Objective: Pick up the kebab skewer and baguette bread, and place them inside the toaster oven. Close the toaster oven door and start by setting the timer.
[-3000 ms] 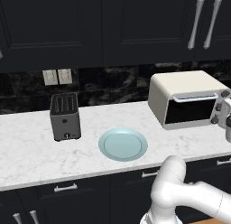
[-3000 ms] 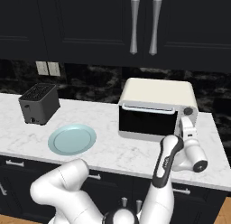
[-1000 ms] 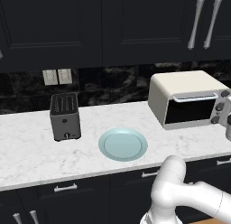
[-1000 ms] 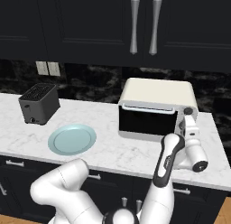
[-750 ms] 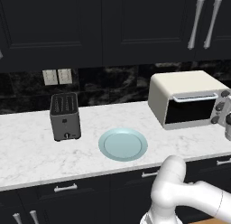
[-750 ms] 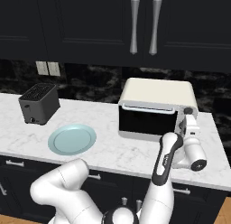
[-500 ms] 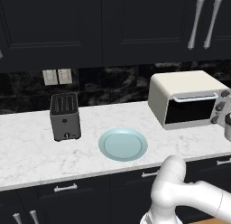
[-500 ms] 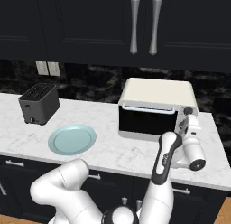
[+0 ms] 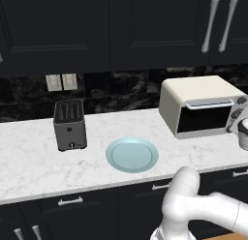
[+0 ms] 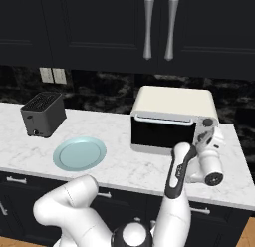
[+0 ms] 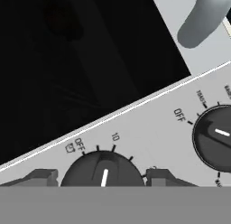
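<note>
Step in hand looks like the timer set. The toaster oven (image 9: 202, 107) sits at the back right of the surface (image 9: 29, 157), and the toaster oven door (image 10: 163, 132) reads as shut, bar handle (image 9: 208, 105) along its top edge. The plate (image 9: 131, 155) near the front edge is bare; skewer and bread are presumably inside, but the dark glass hides them — cannot confirm.

The tool (image 11: 99, 177) is right up at the oven's control panel on its right side. In the hand view the two fingertips (image 11: 39, 178) stand either side of the timer knob (image 11: 102, 170), jaws parted about to the knob's width. Whether the pads actually bear on the knob cannot be told; it reads as straddling, not clearly clamped.

The knob's white pointer sits just short of the "10" mark, past "OFF". A second knob (image 11: 214, 137) sits beside it — not the target.

To do it well:
- keep the wrist axis centred on the knob, so rotation turns it rather than sliding off
- squeeze until both pads bite before twisting
- turn away from OFF, toward the numbers
- keep clear of the neighbouring knob
</note>
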Controlling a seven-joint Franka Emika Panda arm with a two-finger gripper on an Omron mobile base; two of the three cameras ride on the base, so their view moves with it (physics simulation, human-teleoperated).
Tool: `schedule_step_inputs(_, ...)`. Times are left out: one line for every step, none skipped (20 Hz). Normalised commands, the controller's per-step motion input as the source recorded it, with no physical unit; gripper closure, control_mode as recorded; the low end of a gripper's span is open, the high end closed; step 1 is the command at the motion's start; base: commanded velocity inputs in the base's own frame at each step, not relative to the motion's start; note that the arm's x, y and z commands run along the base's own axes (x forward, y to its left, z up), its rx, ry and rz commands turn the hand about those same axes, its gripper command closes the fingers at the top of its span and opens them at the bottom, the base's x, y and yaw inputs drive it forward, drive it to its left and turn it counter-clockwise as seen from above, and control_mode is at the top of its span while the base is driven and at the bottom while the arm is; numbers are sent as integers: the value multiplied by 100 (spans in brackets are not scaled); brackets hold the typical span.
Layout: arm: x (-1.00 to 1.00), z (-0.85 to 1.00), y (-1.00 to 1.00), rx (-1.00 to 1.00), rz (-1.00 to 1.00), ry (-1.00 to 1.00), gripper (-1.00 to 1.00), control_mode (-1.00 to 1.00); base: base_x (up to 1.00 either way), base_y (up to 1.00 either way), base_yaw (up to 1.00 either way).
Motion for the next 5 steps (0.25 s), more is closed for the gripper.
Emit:
schedule_step_inputs(0,26,-5,39,0,13,100,-100,0,0,0)
schedule_step_inputs(0,31,-6,41,0,15,100,-100,0,0,0)
schedule_step_inputs(0,30,-9,43,0,14,100,-100,0,0,0)
schedule_step_inputs(0,32,-14,44,0,14,100,-100,0,0,0)
schedule_step_inputs(-6,34,-19,45,0,14,100,-100,0,0,0)
